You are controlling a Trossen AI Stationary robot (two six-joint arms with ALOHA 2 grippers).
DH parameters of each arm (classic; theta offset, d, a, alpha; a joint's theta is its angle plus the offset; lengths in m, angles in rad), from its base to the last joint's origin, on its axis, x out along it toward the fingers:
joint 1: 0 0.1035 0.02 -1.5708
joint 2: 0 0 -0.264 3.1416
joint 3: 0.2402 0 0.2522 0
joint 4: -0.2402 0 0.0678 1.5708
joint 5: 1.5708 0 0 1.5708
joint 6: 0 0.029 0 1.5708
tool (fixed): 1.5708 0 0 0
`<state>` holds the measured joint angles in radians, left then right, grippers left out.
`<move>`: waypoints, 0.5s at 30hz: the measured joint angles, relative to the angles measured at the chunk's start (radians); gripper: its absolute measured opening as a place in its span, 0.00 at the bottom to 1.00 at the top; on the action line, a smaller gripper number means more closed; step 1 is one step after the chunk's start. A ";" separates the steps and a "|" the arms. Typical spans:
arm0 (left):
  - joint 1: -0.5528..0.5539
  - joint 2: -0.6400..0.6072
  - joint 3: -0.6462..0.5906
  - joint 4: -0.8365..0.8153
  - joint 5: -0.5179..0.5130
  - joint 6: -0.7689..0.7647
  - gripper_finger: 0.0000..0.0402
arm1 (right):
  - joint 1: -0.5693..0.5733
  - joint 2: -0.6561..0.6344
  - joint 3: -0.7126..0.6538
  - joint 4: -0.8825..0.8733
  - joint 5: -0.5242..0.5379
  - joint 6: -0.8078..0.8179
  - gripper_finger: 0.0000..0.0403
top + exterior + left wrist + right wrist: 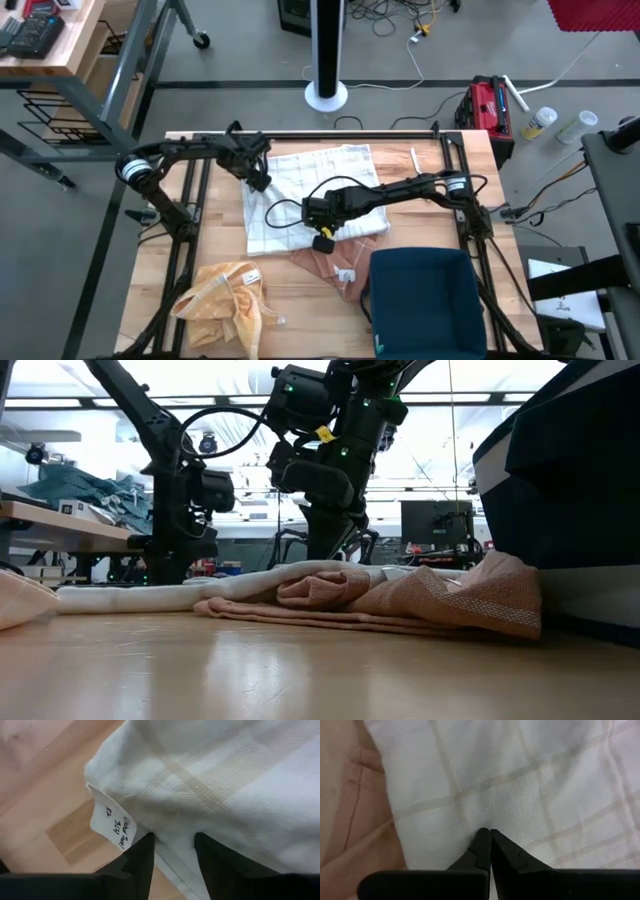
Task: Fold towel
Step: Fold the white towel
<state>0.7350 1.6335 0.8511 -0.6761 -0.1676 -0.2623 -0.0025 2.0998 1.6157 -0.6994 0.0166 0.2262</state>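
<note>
A white checked towel [310,190] lies spread on the wooden table, its near part resting on a pink cloth [335,262]. My left gripper [174,852] is open and points down at the towel's left edge, near the corner with a handwritten tag [114,826]. Its fingers stand on either side of the hem. In the high view, this left gripper [258,182] is at the towel's far left. My right gripper [488,836] is shut, with its tips on the towel near its near edge; the right gripper [312,214] reaches in from the right. My left gripper straddles the towel's hemmed edge [172,870] from above, fingers apart; I cannot tell whether they touch the cloth. My right gripper presses its shut fingertips [482,845] down on the towel's flat top [490,815], slanting down from the table's right. The towel lies flat under it.
A crumpled yellow cloth [225,300] lies at the near left of the table. A dark blue bin [425,300] stands at the near right, beside the pink cloth [400,600]. Bare wood shows left of the towel.
</note>
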 joint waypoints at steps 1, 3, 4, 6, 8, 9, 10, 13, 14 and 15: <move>-0.002 -0.002 -0.001 0.003 0.000 0.002 0.32 | 0.000 0.000 0.000 0.000 0.000 -0.001 0.00; -0.004 -0.004 0.000 0.004 0.000 0.002 0.28 | 0.000 0.000 0.000 0.001 0.000 -0.001 0.00; -0.005 -0.008 0.000 0.005 0.000 0.003 0.26 | 0.000 0.000 0.000 0.001 0.000 -0.002 0.00; -0.006 -0.016 -0.001 0.014 0.002 0.008 0.21 | 0.000 0.000 0.000 0.001 0.000 -0.002 0.00; -0.007 -0.024 -0.002 0.022 0.002 0.009 0.18 | 0.000 0.000 0.000 0.001 0.000 -0.002 0.00; -0.007 -0.030 -0.002 0.022 0.002 0.010 0.16 | 0.000 0.000 0.000 0.001 0.000 -0.002 0.00; -0.007 -0.031 -0.002 0.026 0.003 0.012 0.14 | 0.000 0.000 0.000 0.001 0.000 -0.002 0.00; -0.007 -0.032 -0.002 0.033 0.003 0.015 0.10 | 0.000 0.000 0.000 0.001 0.001 -0.002 0.00; -0.007 -0.032 -0.002 0.037 0.003 0.017 0.09 | 0.000 0.000 0.000 0.001 0.001 -0.002 0.00; -0.007 -0.032 -0.002 0.040 0.003 0.017 0.08 | 0.000 0.000 0.000 0.001 0.001 -0.002 0.00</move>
<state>0.7280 1.6020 0.8490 -0.6361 -0.1642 -0.2451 -0.0021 2.0998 1.6157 -0.6979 0.0174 0.2245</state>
